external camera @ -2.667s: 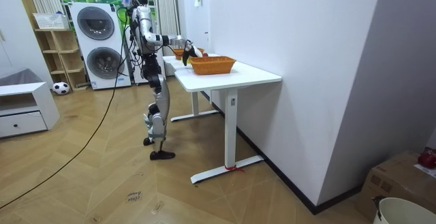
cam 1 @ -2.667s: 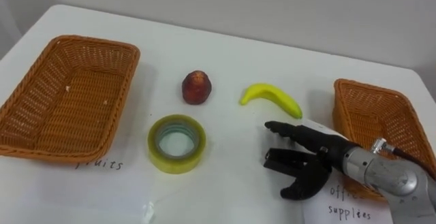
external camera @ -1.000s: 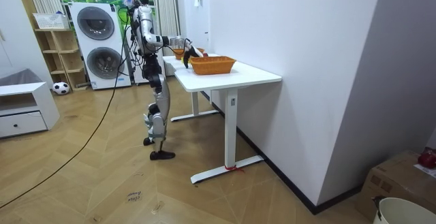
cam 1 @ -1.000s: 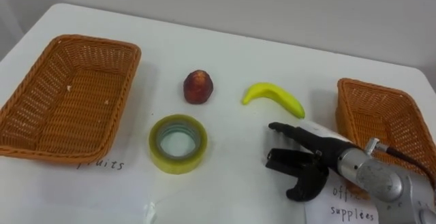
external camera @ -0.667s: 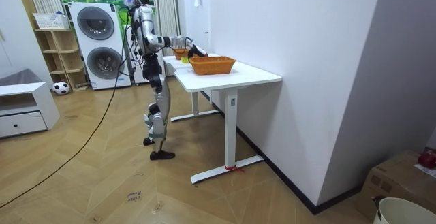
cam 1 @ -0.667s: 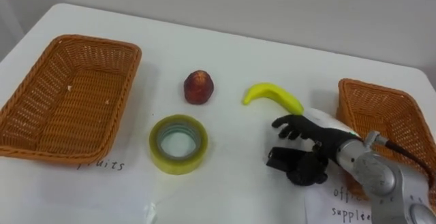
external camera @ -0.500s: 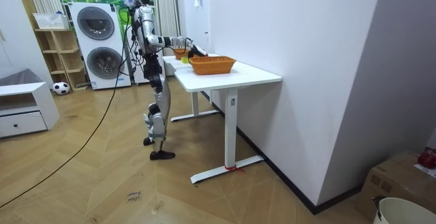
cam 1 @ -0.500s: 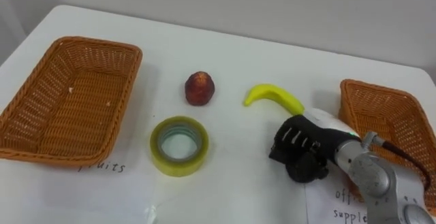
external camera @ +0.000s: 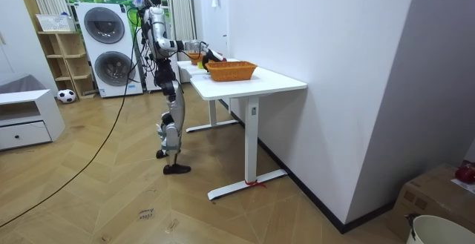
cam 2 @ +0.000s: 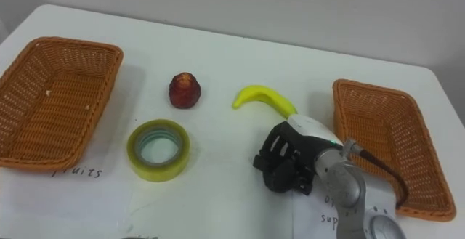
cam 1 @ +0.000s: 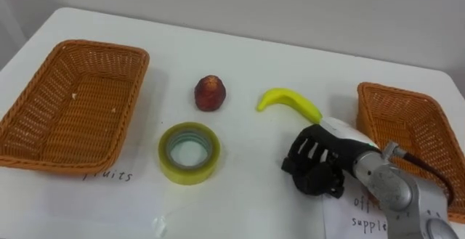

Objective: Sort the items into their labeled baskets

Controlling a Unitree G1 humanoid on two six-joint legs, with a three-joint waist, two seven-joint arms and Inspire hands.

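My right hand [cam 1: 325,165] lies on the white table just below the banana [cam 1: 290,102], fingers curled round a small black object [cam 1: 288,166] whose dark corner pokes out on the hand's left side. Most of that object is hidden under the fingers. A reddish peach [cam 1: 210,93] sits at mid-table, and a roll of yellow-green tape [cam 1: 189,152] lies flat in front of it. The large wicker basket [cam 1: 135,79] at the left holds nothing. A second wicker basket [cam 1: 378,92] stands at the right, close beside my right forearm.
A paper label [cam 1: 109,175] lies in front of the left basket and another [cam 1: 367,216] in front of the right one. In the room view I stand at the long side of the white table [external camera: 256,82], with washing machines [external camera: 104,44] behind me.
My right hand's fingers, straight a second ago, have curled down around the black object and the hand has shifted slightly towards the banana. Fruit, tape and baskets stay put.
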